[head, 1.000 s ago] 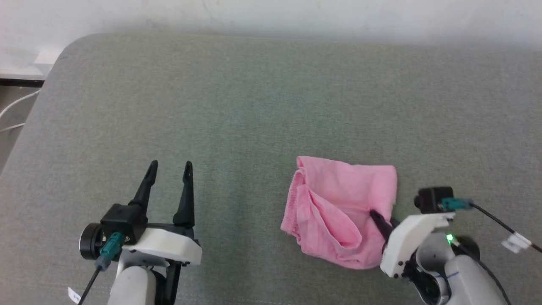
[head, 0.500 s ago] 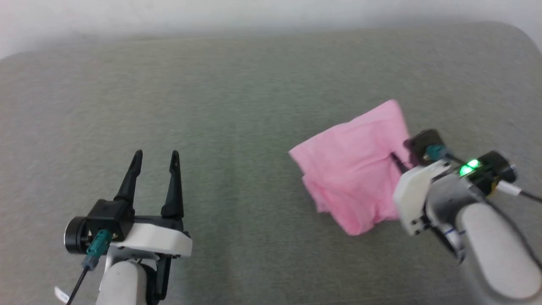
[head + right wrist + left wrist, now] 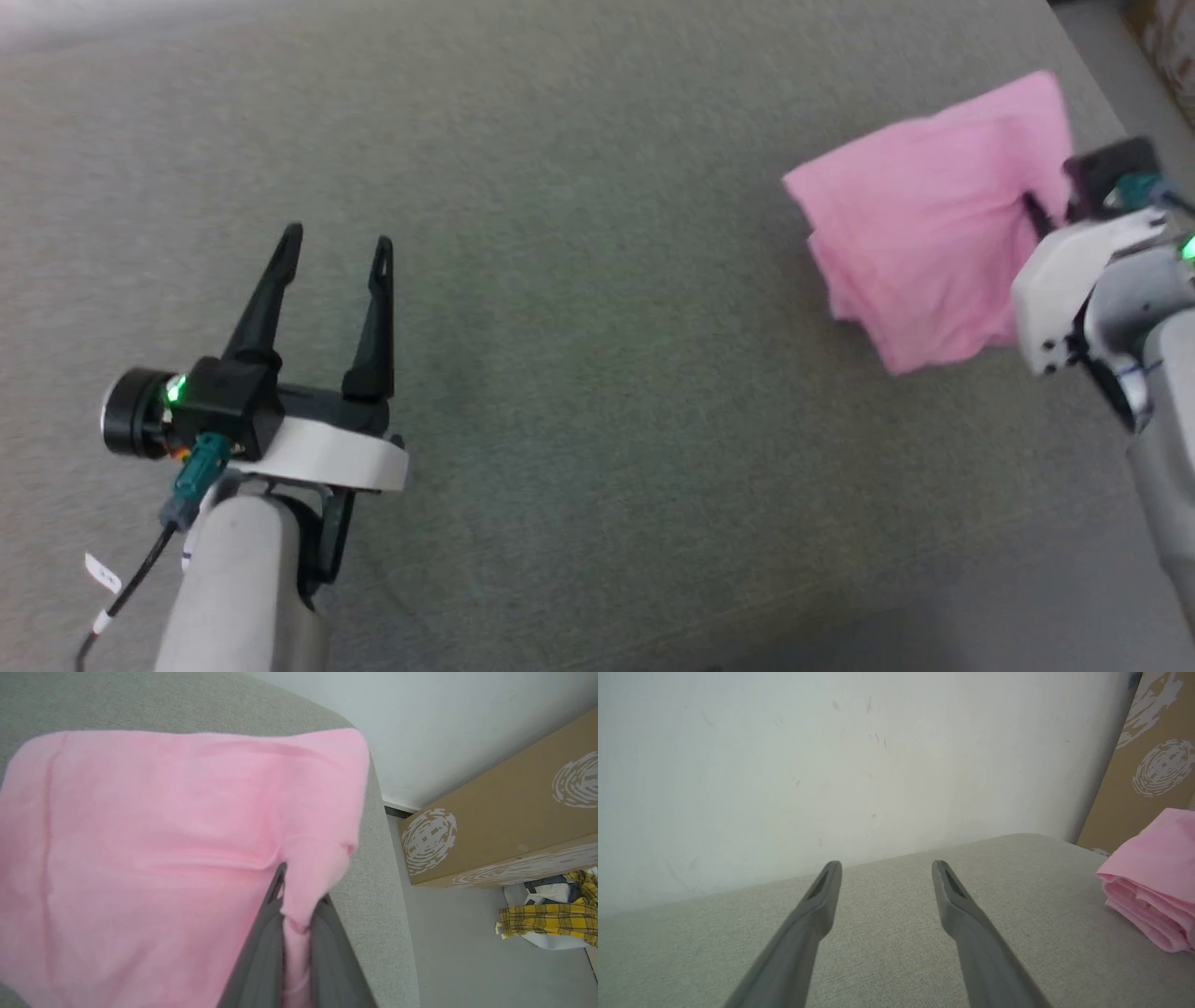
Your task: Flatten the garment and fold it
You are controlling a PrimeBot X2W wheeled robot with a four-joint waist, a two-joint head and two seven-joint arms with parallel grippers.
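The garment is a bright pink folded bundle at the far right of the grey padded table, near its right edge. My right gripper is shut on a fold of the garment; in the right wrist view pink cloth is pinched between the two dark fingers. In the left wrist view the garment shows as stacked pink layers at the right border. My left gripper stands open at the left, over bare table, far from the garment; its fingers hold nothing.
A brown cardboard box with white prints stands on the floor beyond the table's right edge. A yellow plaid cloth lies on the floor beside it. A white wall runs behind the table.
The head camera has turned, shifting the whole picture. The garment, gripped by my right gripper, has gone from a rumpled heap to a flatter bundle and sits up and to the right. The left gripper stayed open.
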